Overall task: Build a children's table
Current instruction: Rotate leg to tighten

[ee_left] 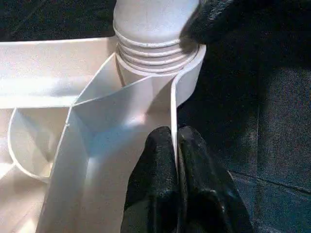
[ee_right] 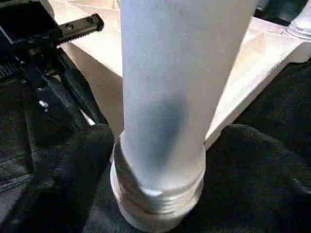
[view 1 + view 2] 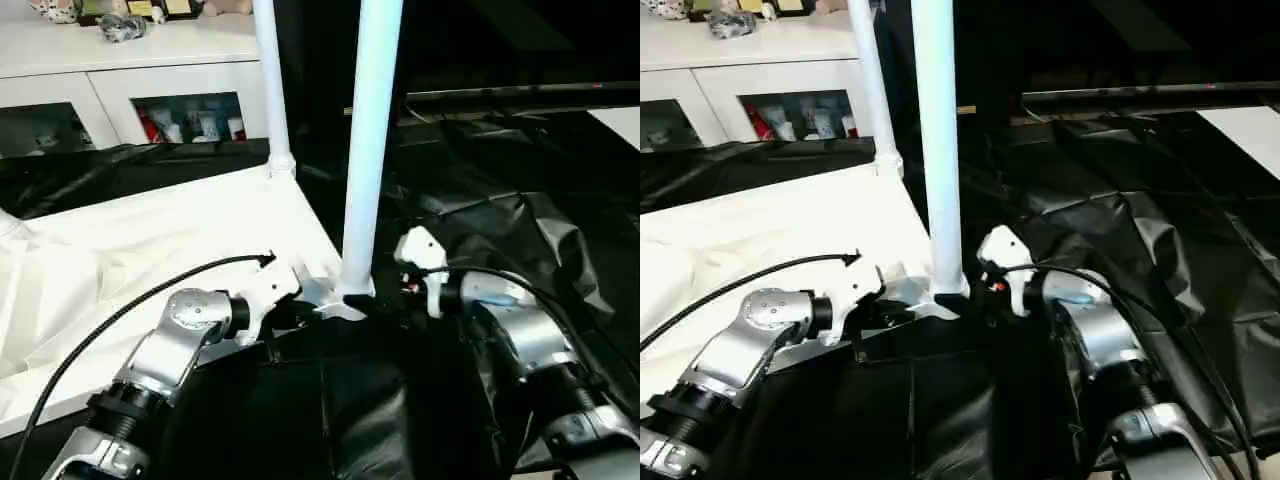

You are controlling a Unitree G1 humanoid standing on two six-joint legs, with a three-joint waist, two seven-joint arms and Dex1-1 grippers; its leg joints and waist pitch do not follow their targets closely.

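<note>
Children's table, a white ribbed plastic tabletop (image 3: pixel 150 240), is lying underside-up on the black-draped bench. Its near-right corner socket is carrying a long white tapered leg (image 3: pixel 368 150), standing upright. Left fingers (image 1: pixel 155 179) are pinching the socket's wall; right fingers (image 2: pixel 87 160) are straddling the leg's base, wide. The leg's top is cut off.

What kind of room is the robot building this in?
Probably a room in a home or showroom, though that's a guess. A white cabinet with glass doors holds small toys and trinkets, black sheeting covers the work area, and the upside-down tabletop lies on it with legs standing up.
</note>
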